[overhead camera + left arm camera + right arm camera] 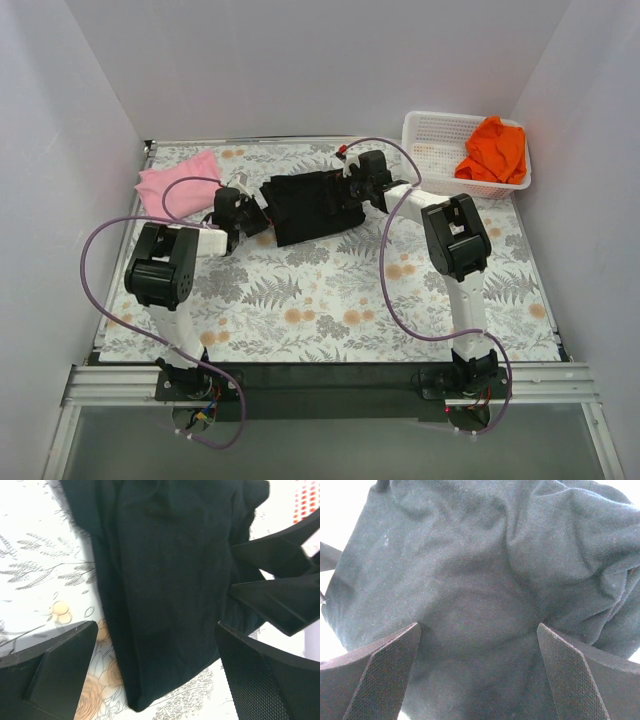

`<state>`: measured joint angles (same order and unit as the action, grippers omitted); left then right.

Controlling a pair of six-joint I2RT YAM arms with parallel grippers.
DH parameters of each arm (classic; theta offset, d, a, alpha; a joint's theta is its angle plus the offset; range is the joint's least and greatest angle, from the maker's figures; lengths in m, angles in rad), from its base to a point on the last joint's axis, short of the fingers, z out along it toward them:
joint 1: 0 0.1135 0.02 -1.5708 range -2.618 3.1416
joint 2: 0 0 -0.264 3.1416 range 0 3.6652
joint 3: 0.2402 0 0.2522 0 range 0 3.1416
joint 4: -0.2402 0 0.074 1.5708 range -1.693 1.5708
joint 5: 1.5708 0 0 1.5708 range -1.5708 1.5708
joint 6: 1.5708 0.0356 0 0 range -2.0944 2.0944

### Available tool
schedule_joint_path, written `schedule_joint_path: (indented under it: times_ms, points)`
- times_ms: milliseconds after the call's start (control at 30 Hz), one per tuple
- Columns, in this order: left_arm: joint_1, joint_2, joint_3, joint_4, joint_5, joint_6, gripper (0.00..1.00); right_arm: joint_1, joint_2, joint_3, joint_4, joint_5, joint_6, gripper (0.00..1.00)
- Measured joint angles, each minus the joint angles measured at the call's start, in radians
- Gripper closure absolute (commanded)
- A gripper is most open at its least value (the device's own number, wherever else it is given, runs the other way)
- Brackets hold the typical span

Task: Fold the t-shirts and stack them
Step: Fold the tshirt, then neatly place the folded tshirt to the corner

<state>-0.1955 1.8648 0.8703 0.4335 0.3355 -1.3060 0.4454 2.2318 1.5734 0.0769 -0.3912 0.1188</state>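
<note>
The black t-shirt (pixel 312 205) lies folded in a rough rectangle at the back middle of the table. My left gripper (pixel 250 215) is open at its left end; in the left wrist view the shirt (pixel 170 580) lies between and beyond the spread fingers. My right gripper (pixel 365 185) is open at the shirt's right end, close above the wrinkled cloth (pixel 480 580). The pink t-shirt (pixel 178 185) lies folded at the back left. The orange t-shirt (pixel 495 150) sits bunched in the basket.
A white plastic mesh basket (pixel 430 140) stands at the back right corner. The table carries a floral cloth (pixel 330 300). White walls close in the left, back and right sides. Purple cables loop off both arms.
</note>
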Motion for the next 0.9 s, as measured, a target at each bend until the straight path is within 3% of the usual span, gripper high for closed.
schedule_joint_path:
  times_ms: [700, 900]
  points:
    - [-0.014, 0.105, 0.046, 0.142, 0.144, -0.063, 0.07, 0.011, 0.000, -0.003, 0.006, 0.019, -0.013, 0.11]
    - [-0.031, 0.134, 0.064, 0.170, 0.148, -0.080, 0.17, 0.014, 0.000, -0.019, 0.035, 0.019, -0.014, 0.11]
